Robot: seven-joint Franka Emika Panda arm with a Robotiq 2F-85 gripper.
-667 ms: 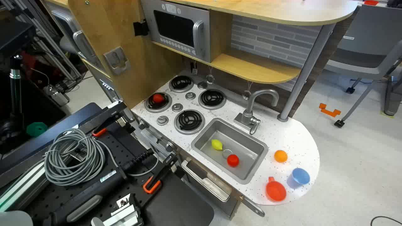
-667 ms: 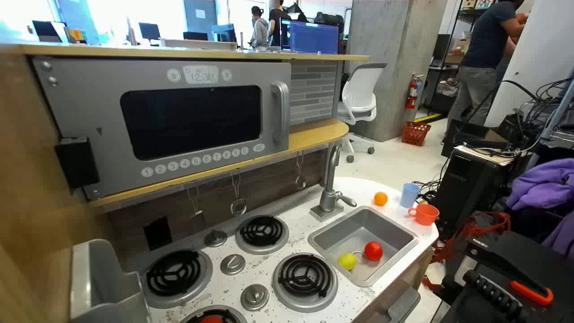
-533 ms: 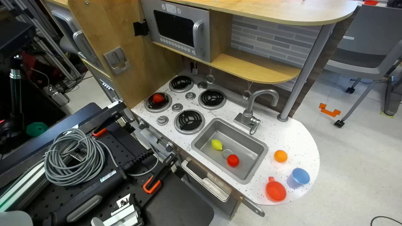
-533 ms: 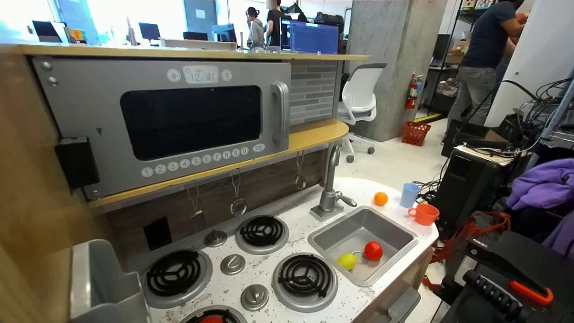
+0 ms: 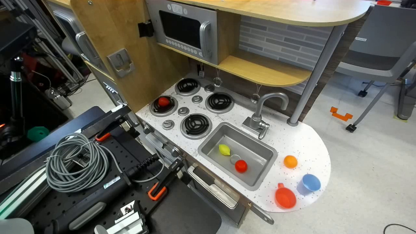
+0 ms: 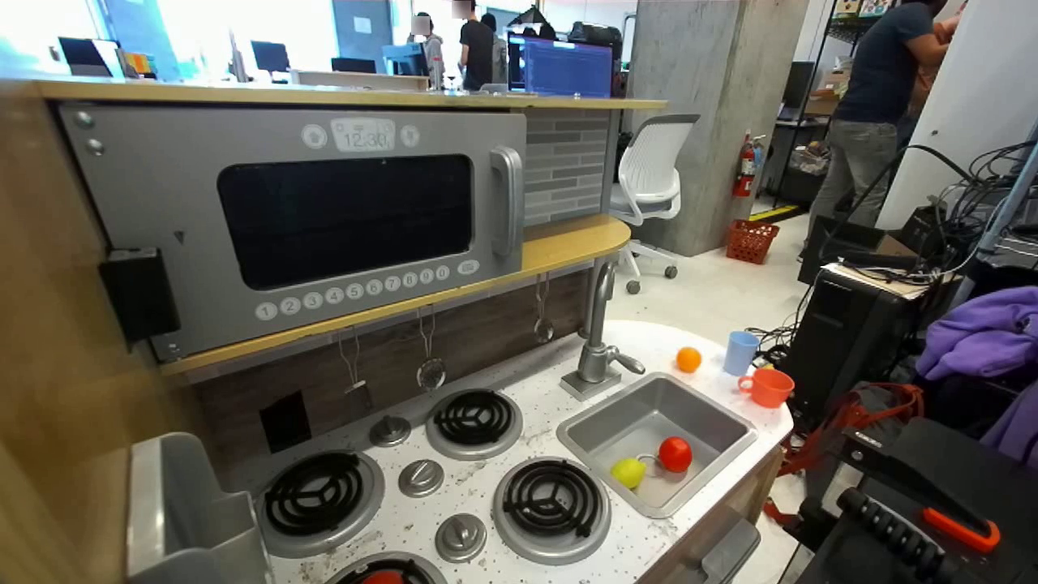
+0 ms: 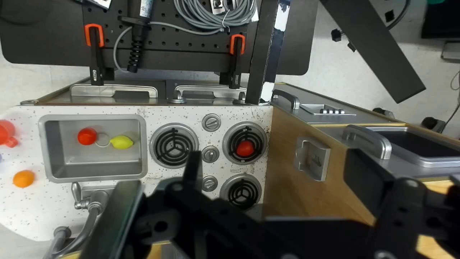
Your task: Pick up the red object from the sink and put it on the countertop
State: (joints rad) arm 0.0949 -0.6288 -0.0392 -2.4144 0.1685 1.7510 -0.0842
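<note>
“Two small pieces lie in the sink in an exterior view?”

“Yes: the red object and a yellow piece, apart, with a thin ring between them. Around the sink, the white countertop bears an orange piece, a blue cup and a red-orange cup near its rounded end.”

“Any red outside the sink, besides that cup?”

“A further red piece sits on a burner, well apart from the sink.”

“And in an exterior view where a toy microwave stands above the burners?”

“The red object rests on the sink floor, near the yellow piece. The silver faucet stands upright just outside the sink's rim.”

“Last, the wrist view: how do the jaws stand?”

“Wide apart. The gripper reaches across the lower part of the view, dark and partly blurred, with burners and a wooden panel showing in the gap. The red object lies in the sink, well off to the side of the jaws.”
</note>
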